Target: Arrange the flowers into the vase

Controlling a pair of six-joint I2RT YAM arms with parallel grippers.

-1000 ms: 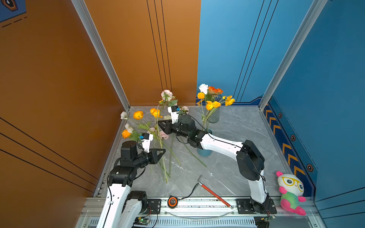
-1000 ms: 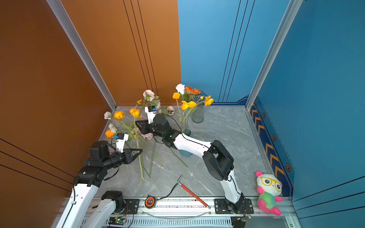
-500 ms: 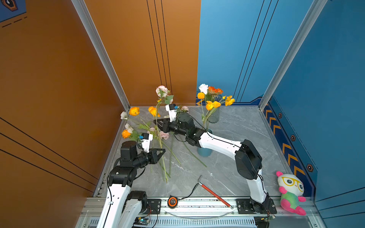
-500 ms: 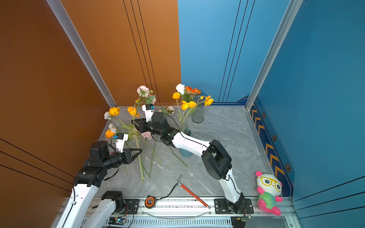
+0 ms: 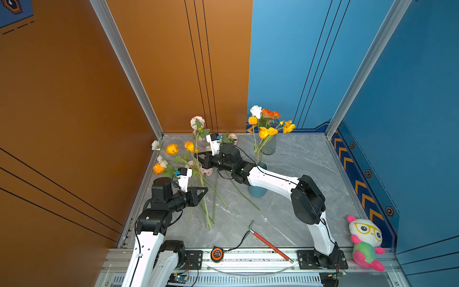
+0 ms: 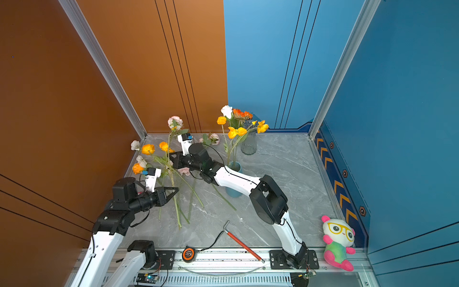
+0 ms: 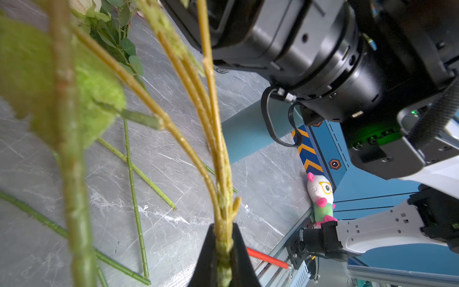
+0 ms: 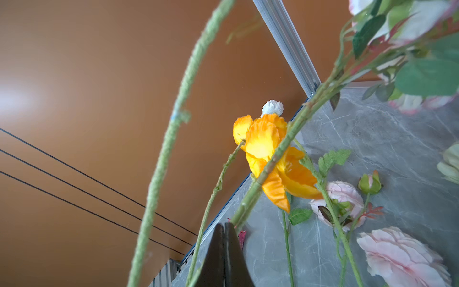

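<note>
One bunch of flowers [image 7: 219, 174] sits clamped in left gripper [image 7: 223, 233] at table [image 5: 310, 161] 9 o'clock; right gripper [image 8: 224, 227] pinched closed, 10 o'clock.

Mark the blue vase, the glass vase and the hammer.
blue vase [image 5: 257, 192]: in a top view, on its lower body.
glass vase [image 5: 270, 147]: in a top view, on its wall.
hammer [image 5: 269, 244]: in a top view, on its red handle.

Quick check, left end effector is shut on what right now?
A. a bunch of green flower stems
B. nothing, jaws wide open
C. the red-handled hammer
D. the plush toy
A: in the left wrist view the left end effector has its jaws closed around several green flower stems that fan out upward from the grip.
</note>
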